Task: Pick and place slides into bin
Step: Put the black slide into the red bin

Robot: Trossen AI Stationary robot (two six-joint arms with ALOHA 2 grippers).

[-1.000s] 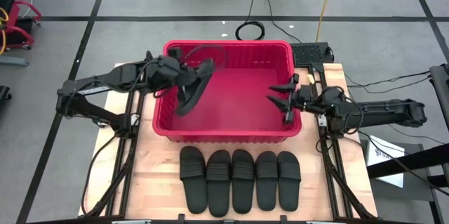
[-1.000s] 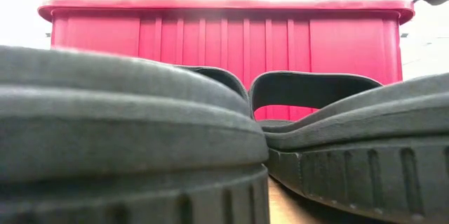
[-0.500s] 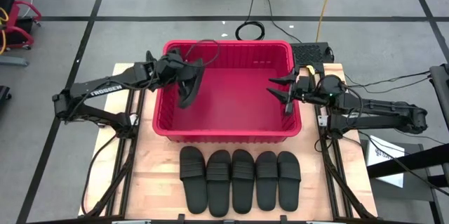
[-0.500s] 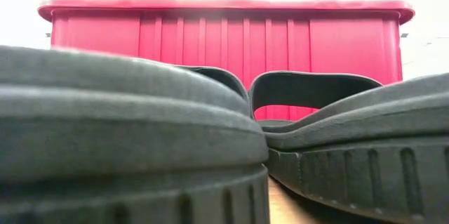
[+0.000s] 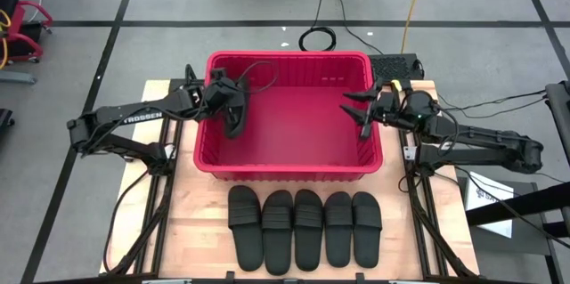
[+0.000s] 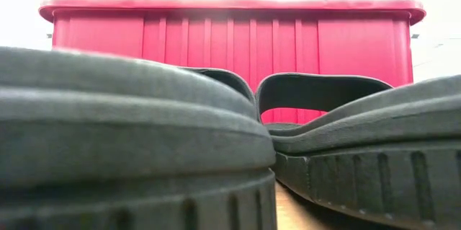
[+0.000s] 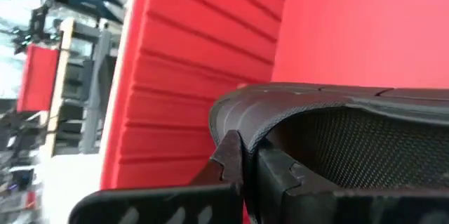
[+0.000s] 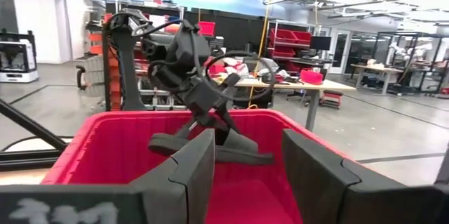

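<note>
Five black slides (image 5: pixel 304 227) lie side by side, soles down, on the table's near part; they fill the low view's foreground (image 6: pixel 130 136). The red bin (image 5: pixel 289 166) stands behind them (image 6: pixel 230 39). My left gripper (image 5: pixel 224 99) is over the bin's left part, shut on a sixth slide (image 5: pixel 236 113), which also shows in the right wrist view (image 8: pixel 210 150). My right gripper (image 5: pixel 360 111) is open and empty above the bin's right wall, and its two fingers stand apart in its own wrist view (image 8: pixel 245 175). My left gripper holds the slide by its strap's edge, with one finger (image 7: pixel 228 157) against the strap's outer face. It comes from above, slanting in from the table's left. The slide sits tilted inside the bin, below the rim. I cannot tell whether it touches the bin floor.
The bin's red ribbed wall (image 7: pixel 189 76) is close beside the held slide. The bin's inside holds nothing else. A black cable coil (image 5: pixel 317 39) lies on the floor beyond the table. Bare wooden table shows at both sides of the slide row.
My left gripper has drawn back toward the table's left edge with the slide, which now sits closer to the bin's left wall and looks shorter from above. My right gripper, still open, has gone toward the table's far edge.
</note>
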